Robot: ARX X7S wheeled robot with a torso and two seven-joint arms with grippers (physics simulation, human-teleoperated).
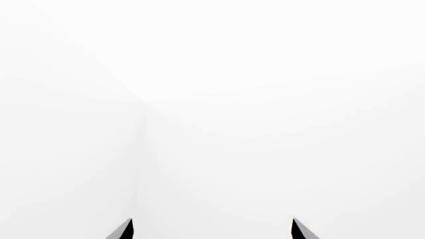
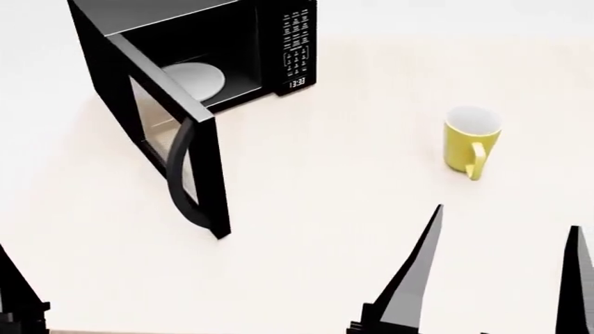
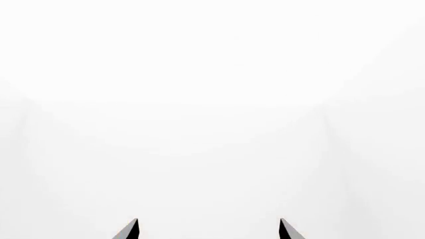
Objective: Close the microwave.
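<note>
The right gripper stands at the lower right of the head view, jaws spread wide and holding nothing. The left gripper is spread wide too, facing blank white. The microwave sits well apart at upper left, door swung open. A yellow mug stands on the pale table.

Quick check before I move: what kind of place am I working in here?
Likely a bare simulated kitchen counter. A black microwave stands with its door swung open, a yellow mug sits to its right, and both rest on a plain pale tabletop. Nothing else furnishes the scene.
</note>
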